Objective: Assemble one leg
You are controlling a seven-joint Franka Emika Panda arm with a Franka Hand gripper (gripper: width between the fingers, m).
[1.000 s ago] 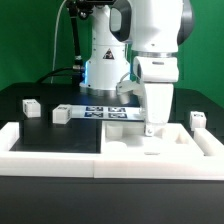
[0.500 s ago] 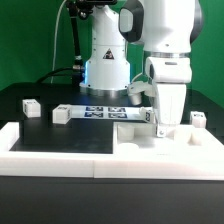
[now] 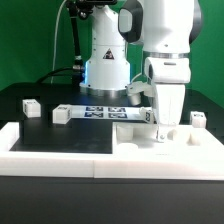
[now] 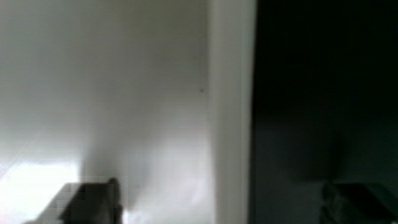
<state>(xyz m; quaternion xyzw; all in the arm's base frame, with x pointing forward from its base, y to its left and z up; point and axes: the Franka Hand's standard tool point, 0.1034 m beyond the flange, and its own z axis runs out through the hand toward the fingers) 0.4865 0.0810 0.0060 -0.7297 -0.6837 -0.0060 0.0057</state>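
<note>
The leg (image 3: 197, 119) is sitting just beside the white panel (image 3: 140, 148); my gripper (image 3: 162, 131) is hanging spread, low over that panel.

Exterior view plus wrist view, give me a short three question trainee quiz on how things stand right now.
1. How many legs stand to the exterior view's left of the marker board?
2. True or false: the fingers are shut on a leg.
3. The gripper is lowered at: A the marker board; B the large white panel; C the leg at the exterior view's far left.
Key: 1 two; 2 false, they stand wide apart; 3 B.
</note>
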